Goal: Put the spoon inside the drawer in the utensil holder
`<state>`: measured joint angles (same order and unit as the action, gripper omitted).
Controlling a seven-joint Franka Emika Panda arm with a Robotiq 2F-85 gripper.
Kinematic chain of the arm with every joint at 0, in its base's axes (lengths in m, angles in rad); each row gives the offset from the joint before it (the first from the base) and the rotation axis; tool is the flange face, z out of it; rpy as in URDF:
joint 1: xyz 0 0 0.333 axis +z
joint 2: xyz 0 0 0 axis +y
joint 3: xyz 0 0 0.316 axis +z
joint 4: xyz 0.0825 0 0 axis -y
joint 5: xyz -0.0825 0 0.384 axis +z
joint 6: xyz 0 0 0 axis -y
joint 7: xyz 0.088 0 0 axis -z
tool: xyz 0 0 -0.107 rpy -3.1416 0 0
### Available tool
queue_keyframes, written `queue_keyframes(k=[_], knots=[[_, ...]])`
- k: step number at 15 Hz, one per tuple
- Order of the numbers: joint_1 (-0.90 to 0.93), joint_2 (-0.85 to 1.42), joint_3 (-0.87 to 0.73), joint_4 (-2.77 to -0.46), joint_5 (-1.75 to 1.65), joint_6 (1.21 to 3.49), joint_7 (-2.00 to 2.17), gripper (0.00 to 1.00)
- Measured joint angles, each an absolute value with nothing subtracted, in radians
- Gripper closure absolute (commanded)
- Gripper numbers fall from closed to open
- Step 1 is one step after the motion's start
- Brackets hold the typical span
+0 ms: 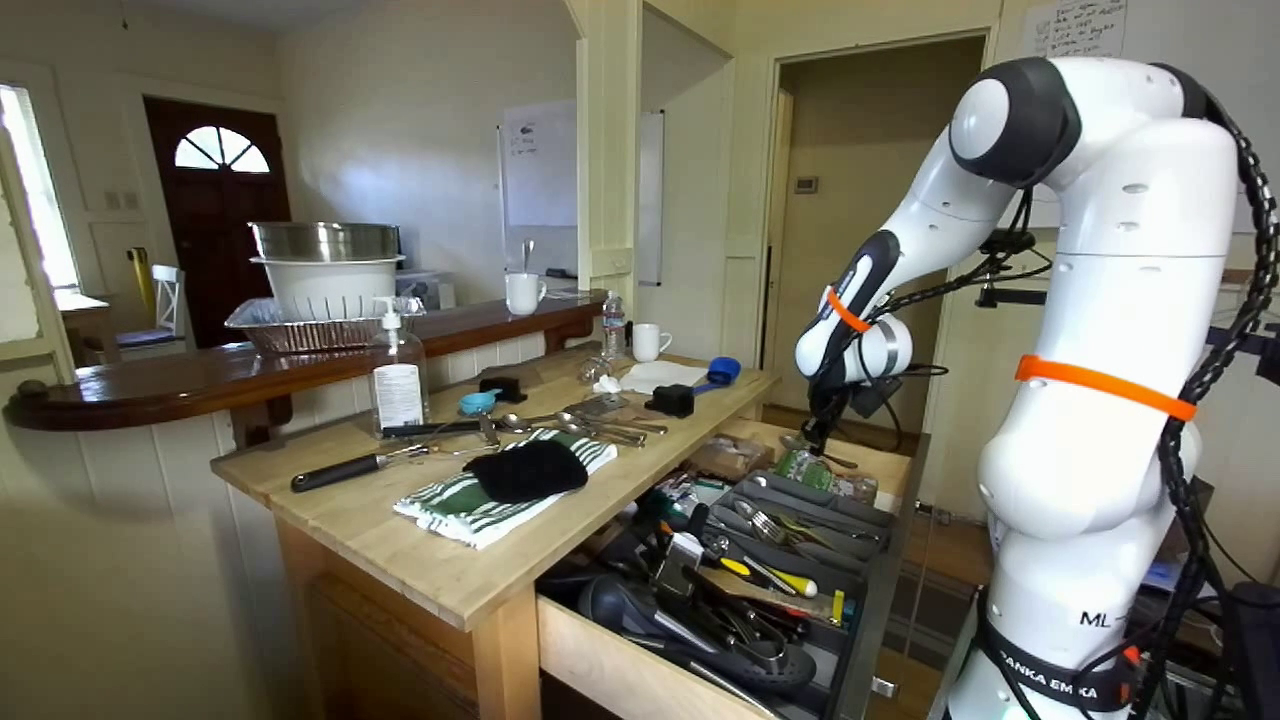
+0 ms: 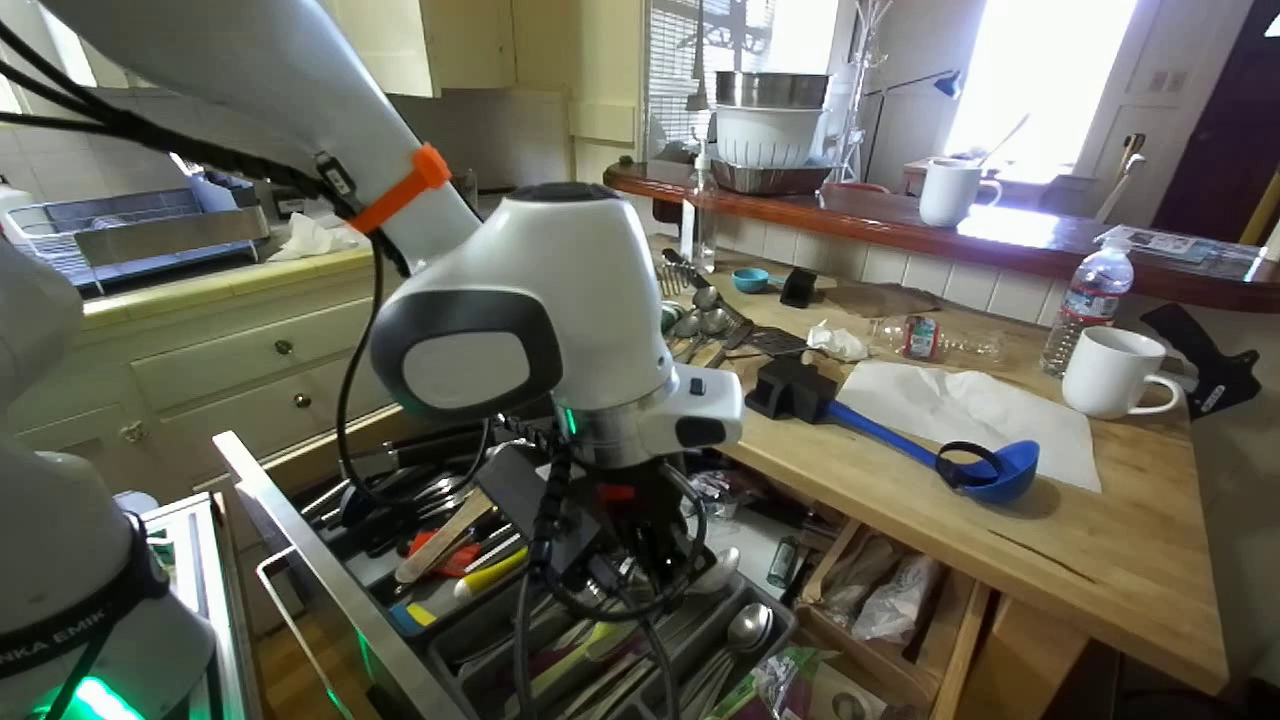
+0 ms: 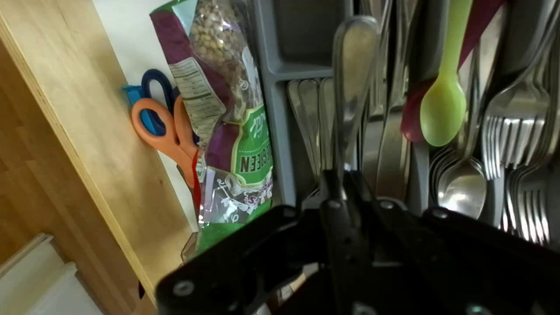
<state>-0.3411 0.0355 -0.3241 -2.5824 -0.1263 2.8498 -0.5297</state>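
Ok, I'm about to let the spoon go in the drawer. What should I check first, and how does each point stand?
1. Grip: ok. The tool is shut on the spoon.
2. Access: ok. The drawer stands open.
3. Aim: ok. In the wrist view, the spoon overlies the utensil holder.
4. Bare landing spot: not ok. Other metal handles lie in that part of the utensil holder.
5. Bag out of the way: ok. The bag lies beside the utensil holder, not in it.
6. Drop height: cannot tell. No view clearly shows the gap beneath the spoon.

Grey utensil holder (image 3: 278, 113), black pincer (image 3: 343, 181), green-and-white striped towel (image 1: 452, 506)
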Motion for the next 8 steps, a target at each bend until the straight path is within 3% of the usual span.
queue_keyframes(k=[8], knots=[[-0.378,0.222,-0.241,-2.548,0.065,2.965,-0.677,0.92]])
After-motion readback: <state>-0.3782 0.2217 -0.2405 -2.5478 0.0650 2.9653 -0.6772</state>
